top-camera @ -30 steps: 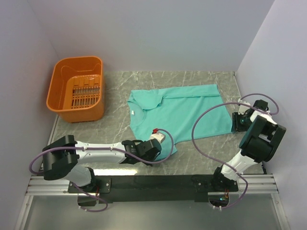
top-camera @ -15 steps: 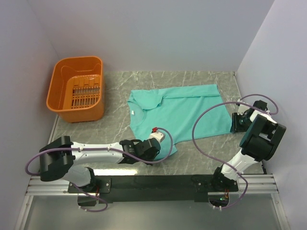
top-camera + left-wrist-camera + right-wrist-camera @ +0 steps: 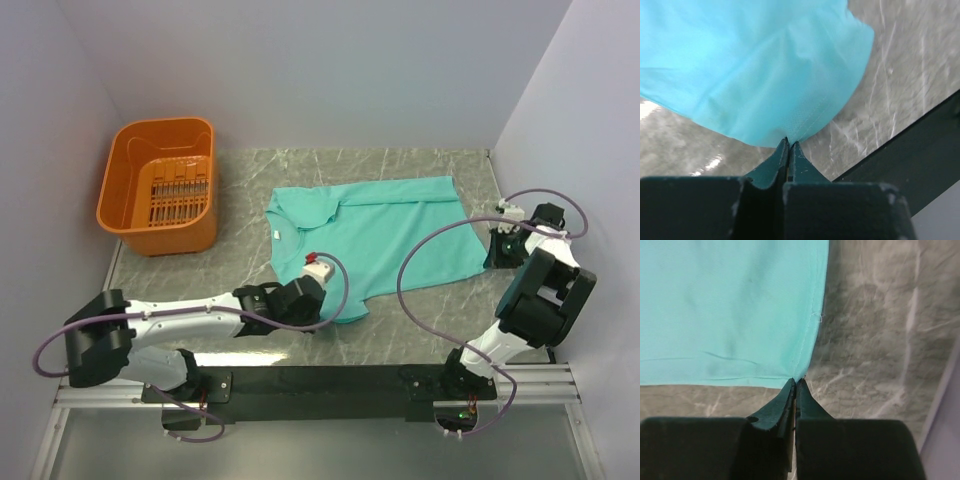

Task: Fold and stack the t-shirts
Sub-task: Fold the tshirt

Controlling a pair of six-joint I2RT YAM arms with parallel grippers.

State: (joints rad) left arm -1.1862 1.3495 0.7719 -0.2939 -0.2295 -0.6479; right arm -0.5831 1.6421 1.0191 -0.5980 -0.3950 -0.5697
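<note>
**Item 1. Orange basket**. Stands at 10 o'clock on the marble table, well apart from the cloth. Nothing is stacked in it.

**Item 2. Left gripper**. Jaws are pressed together on the rounded near edge of the t-shirt, at about 7 o'clock of the garment. This looks like the near sleeve. The arm lies low and long from its base at 7 o'clock, with the forearm almost level and the wrist just off the tabletop.

**Item 3. T-shirt**. Teal, spread flat from the table's centre toward 3 o'clock. The collar and white neck label point to 9 o'clock and the hem to 3 o'clock. A strip along the 12 o'clock edge appears already turned over.

**Item 4. Right gripper**. Jaws are pinched tight on the near hem corner, at about 4 o'clock of the garment. The arm rises steeply from its base at 5 o'clock, with the elbow high and the wrist dropping to the cloth.

**Note.** Both pinches sit along the near edge, probably so that side can be lifted together and carried toward 12 o'clock for a lengthwise fold.
</note>
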